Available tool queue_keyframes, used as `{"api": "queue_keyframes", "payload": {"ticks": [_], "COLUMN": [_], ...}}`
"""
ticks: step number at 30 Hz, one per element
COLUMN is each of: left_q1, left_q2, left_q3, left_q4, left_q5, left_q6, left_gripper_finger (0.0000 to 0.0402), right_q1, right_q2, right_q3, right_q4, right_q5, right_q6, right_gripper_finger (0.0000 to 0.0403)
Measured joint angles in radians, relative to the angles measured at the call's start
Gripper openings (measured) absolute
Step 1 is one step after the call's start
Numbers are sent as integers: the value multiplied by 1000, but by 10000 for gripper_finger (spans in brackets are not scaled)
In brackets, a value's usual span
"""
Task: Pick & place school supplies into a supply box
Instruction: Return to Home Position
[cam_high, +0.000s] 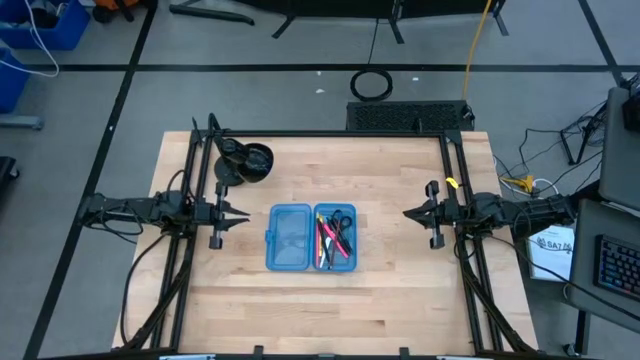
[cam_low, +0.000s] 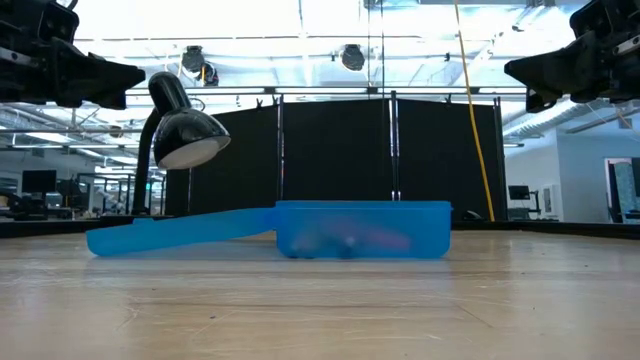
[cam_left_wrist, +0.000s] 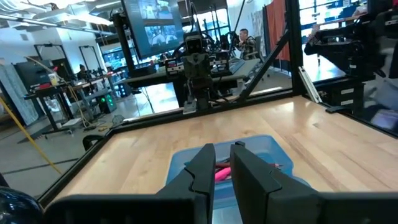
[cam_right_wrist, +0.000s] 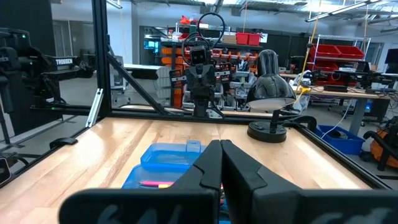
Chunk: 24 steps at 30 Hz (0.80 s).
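Observation:
The translucent blue supply box (cam_high: 310, 237) lies open at the table's middle, its right half flat on the wood and its left half slanting up to the hinge. Its left half (cam_high: 289, 237) holds nothing. Its right half (cam_high: 347, 262) holds the school supplies: black-handled scissors (cam_high: 342, 220) and several pens (cam_high: 327, 243). In the low view the supplies show dimly through the box wall (cam_low: 362, 230). My left gripper (cam_left_wrist: 222, 149) hovers level at the table's left, well above the wood, with a narrow gap between its fingers and nothing in it. My right gripper (cam_right_wrist: 221, 144) hovers level at the table's right, shut and empty.
A black desk lamp (cam_high: 245, 160) stands at the far left, its shade (cam_low: 185, 130) hanging over the table behind the box lid. Black frame rails (cam_high: 195, 250) run along the table's left, right and far sides. Bare wood (cam_high: 320, 310) lies in front of the box.

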Motion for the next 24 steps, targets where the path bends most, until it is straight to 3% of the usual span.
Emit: {"api": "queue_keyframes", "payload": {"ticks": [24], "left_q1": [0], "left_q2": [0], "left_q3": [0], "left_q4": [0], "left_q5": [0], "left_q6": [0], "left_gripper_finger": [43], "right_q1": [0], "right_q2": [0], "right_q3": [0], "right_q4": [0], "right_q5": [0], "right_q6": [0], "right_gripper_finger": [0]}}
